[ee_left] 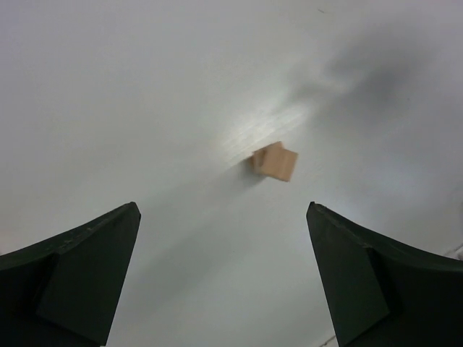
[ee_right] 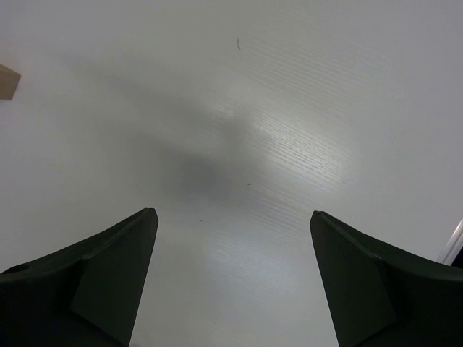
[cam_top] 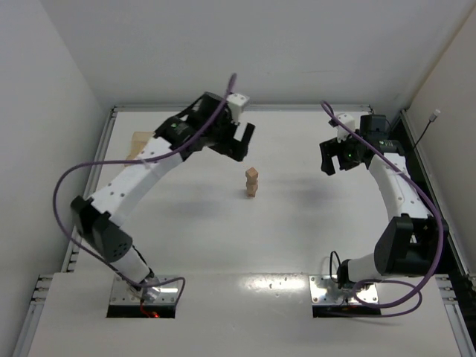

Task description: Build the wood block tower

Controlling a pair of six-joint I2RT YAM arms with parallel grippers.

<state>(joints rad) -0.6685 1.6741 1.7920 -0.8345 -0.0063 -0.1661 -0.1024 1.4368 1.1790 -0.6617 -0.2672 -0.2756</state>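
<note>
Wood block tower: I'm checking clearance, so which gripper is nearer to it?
Left. The left gripper is just beyond the wood block tower; the right gripper sits farther off to its right.

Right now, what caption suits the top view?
Left claw and right claw, both open, flank the wood block tower on the table.

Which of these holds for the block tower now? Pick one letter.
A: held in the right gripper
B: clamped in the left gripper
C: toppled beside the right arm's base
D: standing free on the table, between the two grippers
D: the wood block tower stands upright on the table, while the left gripper and the right gripper are both open, empty and apart from it.
</note>
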